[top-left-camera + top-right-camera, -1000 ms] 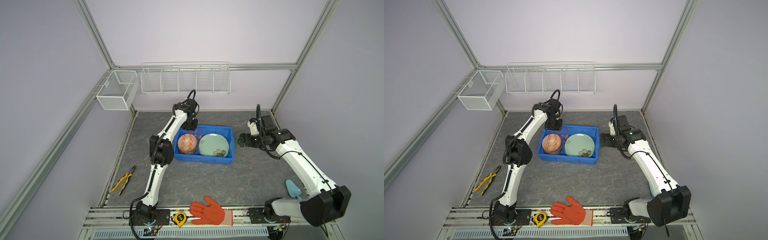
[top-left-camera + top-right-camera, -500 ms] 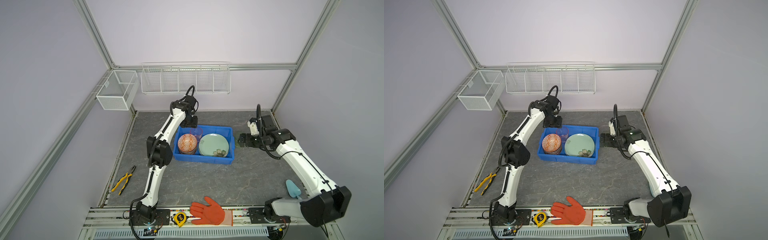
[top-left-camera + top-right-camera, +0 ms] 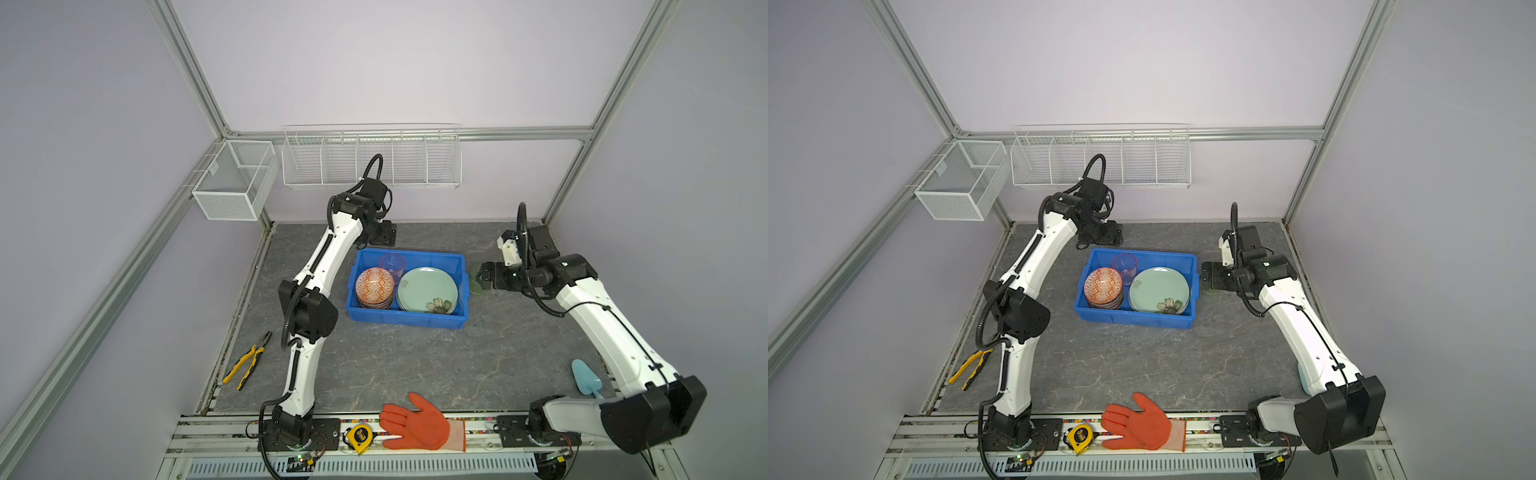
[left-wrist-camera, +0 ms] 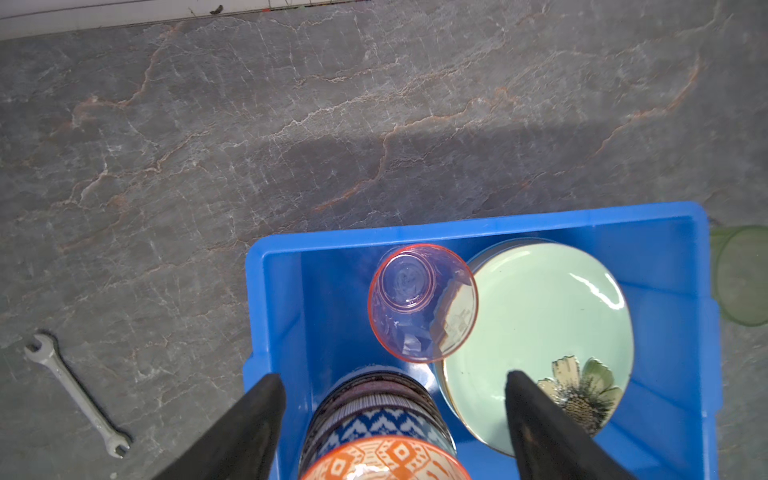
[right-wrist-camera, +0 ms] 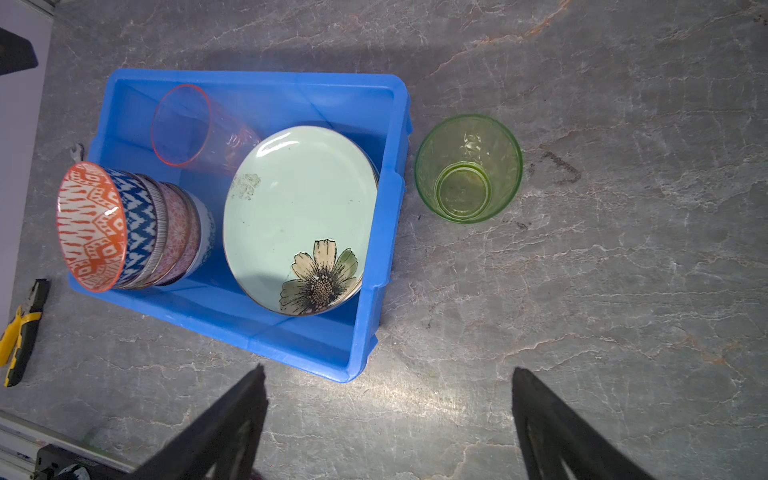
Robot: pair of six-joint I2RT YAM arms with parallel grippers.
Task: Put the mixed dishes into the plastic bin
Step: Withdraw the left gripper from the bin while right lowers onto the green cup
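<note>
Pliers (image 3: pixel 248 361), one pair with yellow handles, lie at the left edge of the tabletop (image 3: pixel 415 365). One wrench (image 4: pixel 75 395) lies on the tabletop near the bin's left wall.

The left tool (image 4: pixel 393 376) hangs above the far left corner of the plastic bin (image 3: pixel 407 322). Its fingers (image 4: pixel 249 424) are spread wide, with nothing between them and nothing touched.

On the left inside the one blue bin stands a single stack of bowls (image 3: pixel 375 286). Five can be counted in the right wrist view: orange on top, then blue, grey-striped, pink and a pale one at the bottom. One pink cup (image 3: pixel 392 266) stands mouth up by the far wall, just beside the bowls and the plates. On the bin's right lies a mint green plate (image 3: pixel 428 286) with a flower print. It rests on further plates of which only the rims show, so their number cannot be told.

One green cup (image 5: pixel 468 168) stands upright on the tabletop just outside the bin's right wall. The right tool (image 5: pixel 388 369) faces it with fingers (image 5: pixel 232 415) wide apart, empty and not touching the cup.

Along the front, again from the left, lie one tape measure (image 3: pixel 359 434), one orange glove (image 3: pixel 415 424) and one blue scoop (image 3: pixel 586 376).
</note>
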